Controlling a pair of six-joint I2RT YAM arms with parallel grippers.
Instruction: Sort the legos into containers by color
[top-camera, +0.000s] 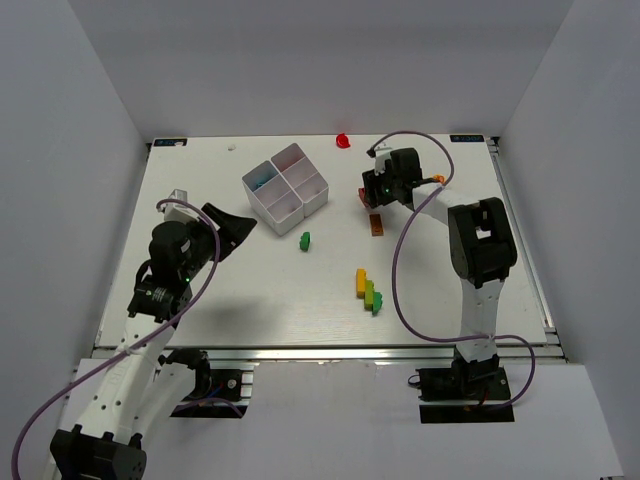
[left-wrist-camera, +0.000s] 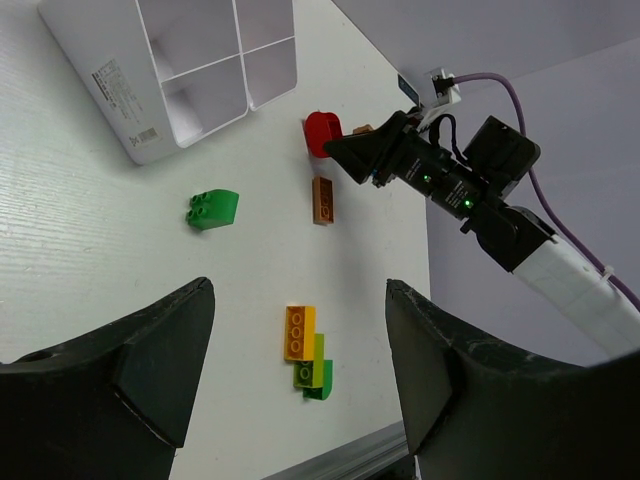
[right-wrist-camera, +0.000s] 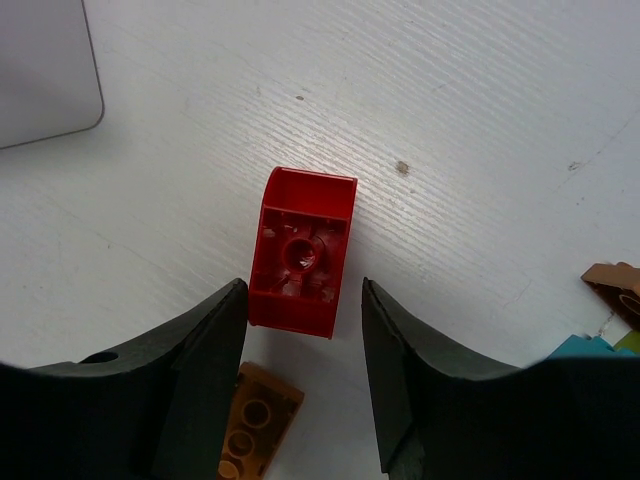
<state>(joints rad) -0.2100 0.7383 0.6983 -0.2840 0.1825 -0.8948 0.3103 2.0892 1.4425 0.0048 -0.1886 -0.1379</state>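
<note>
A bare white table (top-camera: 200, 300) walled in by plain white panels holds the work. The right gripper (right-wrist-camera: 303, 308) is lowered over a red brick (right-wrist-camera: 303, 250), which lies upside down with its hollow underside up. One finger stands on each of its long sides and its far end pokes out beyond the fingertips. The fingers are about a brick's width apart. Whether the pads already press on it cannot be told, since the brick rests on the table and only slivers of gap, if any, show. An orange plate (right-wrist-camera: 255, 425) lies just behind the left-hand finger. The white tray (top-camera: 257, 203) sits off to that same side, near but apart. The left gripper (left-wrist-camera: 300, 295) hangs wide open with nothing between its fingers. A green brick (left-wrist-camera: 213, 209) lies ahead of its left finger, and a stuck yellow-and-green cluster (left-wrist-camera: 308, 350) lies on the table between the two. The red brick looks light, rigid and glossy, so it should not deform but could squirt out or twist if pinched off-centre. The flat long walls, taken near the middle, seem the surest hold.
</note>
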